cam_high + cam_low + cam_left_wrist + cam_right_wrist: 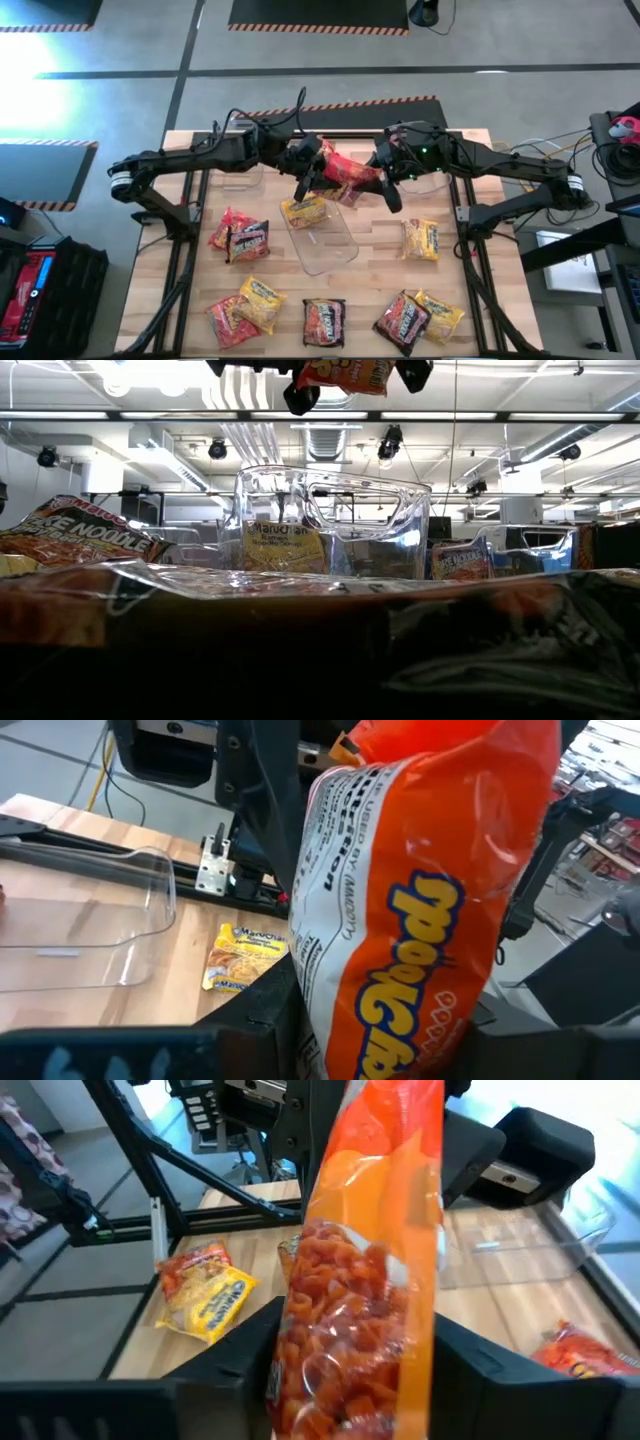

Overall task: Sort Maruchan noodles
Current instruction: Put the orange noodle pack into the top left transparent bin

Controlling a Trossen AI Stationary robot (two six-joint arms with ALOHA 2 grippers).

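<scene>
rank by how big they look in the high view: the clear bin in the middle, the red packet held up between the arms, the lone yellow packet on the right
1. clear bin, clearly the largest.
2. red packet, though it is lifted nearer the camera and partly hidden by both hands, so its lead is unsure.
3. yellow packet, close behind the red one.

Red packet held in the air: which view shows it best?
Left wrist view: the red packet fills it, print legible. Right wrist view shows its other face close up; high view shows it small from above; low view catches only its lower edge.
</scene>
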